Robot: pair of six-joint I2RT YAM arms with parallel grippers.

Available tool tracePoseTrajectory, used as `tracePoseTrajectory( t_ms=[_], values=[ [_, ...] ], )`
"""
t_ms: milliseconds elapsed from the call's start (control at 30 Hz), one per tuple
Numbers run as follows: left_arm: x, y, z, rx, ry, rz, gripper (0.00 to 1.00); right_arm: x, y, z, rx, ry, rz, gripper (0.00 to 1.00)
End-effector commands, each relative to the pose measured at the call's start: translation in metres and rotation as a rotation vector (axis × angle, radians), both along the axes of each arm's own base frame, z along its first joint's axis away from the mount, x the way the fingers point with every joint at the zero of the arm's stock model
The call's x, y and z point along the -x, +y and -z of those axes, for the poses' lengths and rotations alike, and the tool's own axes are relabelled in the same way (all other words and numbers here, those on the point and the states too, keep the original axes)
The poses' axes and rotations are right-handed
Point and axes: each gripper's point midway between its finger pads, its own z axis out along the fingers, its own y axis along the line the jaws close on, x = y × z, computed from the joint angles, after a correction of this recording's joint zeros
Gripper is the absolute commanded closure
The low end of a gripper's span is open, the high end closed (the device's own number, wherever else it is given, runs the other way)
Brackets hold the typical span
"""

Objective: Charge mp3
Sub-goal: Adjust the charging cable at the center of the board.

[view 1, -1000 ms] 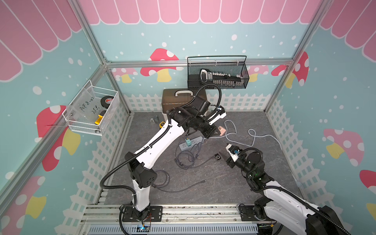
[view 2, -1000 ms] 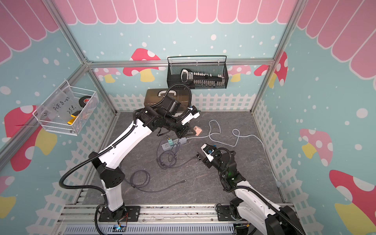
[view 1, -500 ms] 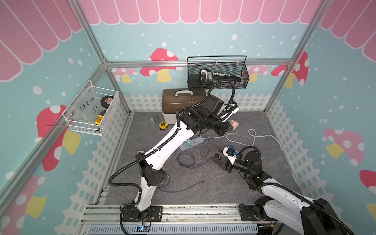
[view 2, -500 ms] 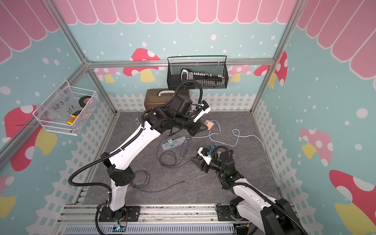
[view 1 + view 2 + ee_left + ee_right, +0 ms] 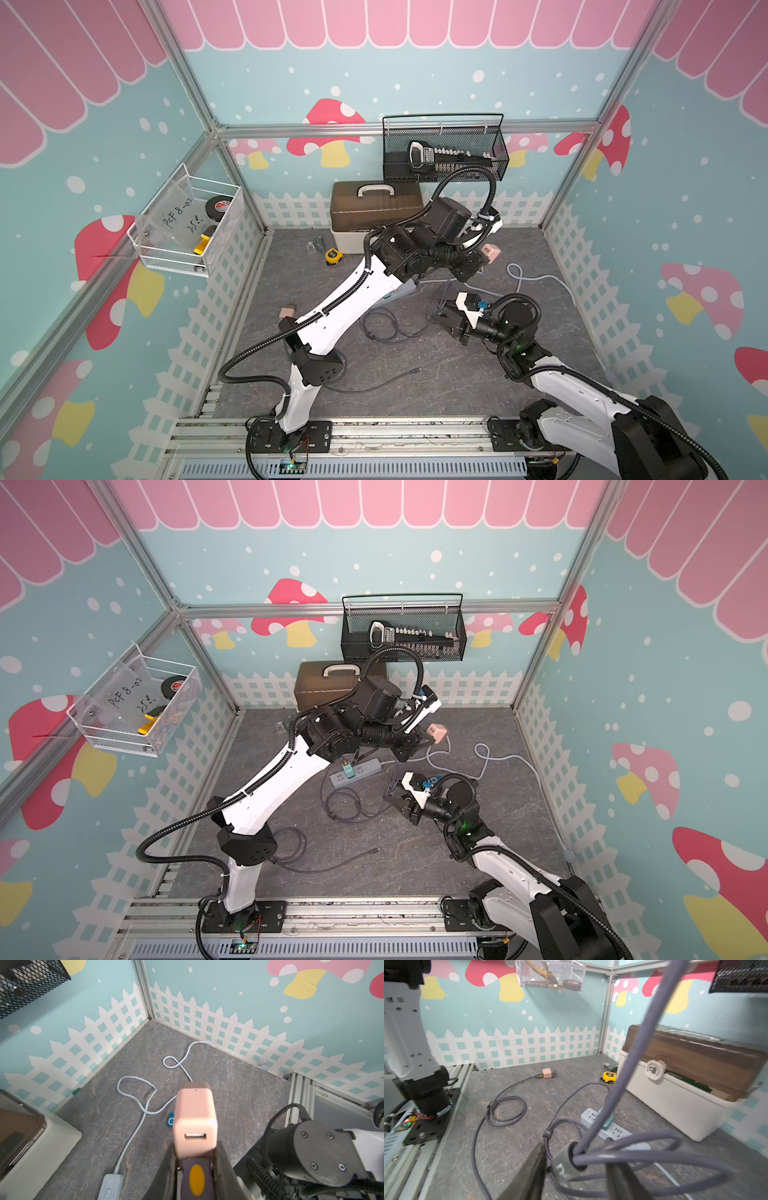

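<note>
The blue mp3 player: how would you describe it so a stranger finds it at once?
In the left wrist view, start at the grey stone floor by the white fence's corner. Follow the looping white cable toward the pink charger cube; the small blue mp3 player lies beside the cable. Only it is bright blue with a white ring.

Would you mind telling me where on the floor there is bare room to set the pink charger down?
Bare floor: the strip between the front rail and the loose grey cable, and the patch between the right arm and the right fence. Crowded: the middle, with the power strip, coiled grey cables, white cable and blue mp3.
</note>
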Motion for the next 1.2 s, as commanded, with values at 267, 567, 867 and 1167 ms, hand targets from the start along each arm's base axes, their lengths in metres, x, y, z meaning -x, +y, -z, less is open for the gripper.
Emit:
tracePoseTrajectory(
  t_ms=[267, 567, 867, 1167],
  values=[
    [-0.023, 0.011, -0.024, 0.017, -0.130, -0.045, 0.96, -0.028, -0.041, 0.012, 0.182, -0.057, 0.309, 0.97],
    [-0.064, 0.078, 0.044, -0.224, -0.021, -0.146, 0.97, -0.027, -0.045, 0.028, 0.409, -0.073, 0.277, 0.96],
    [-0.094, 0.103, 0.126, -0.444, 0.070, -0.147, 0.98, -0.029, -0.003, 0.086, 0.530, 0.038, 0.090, 0.92],
    [-0.111, 0.125, 0.184, -0.564, 0.152, -0.120, 1.00, -0.036, 0.018, 0.106, 0.628, 0.098, 0.032, 0.79]
  ],
)
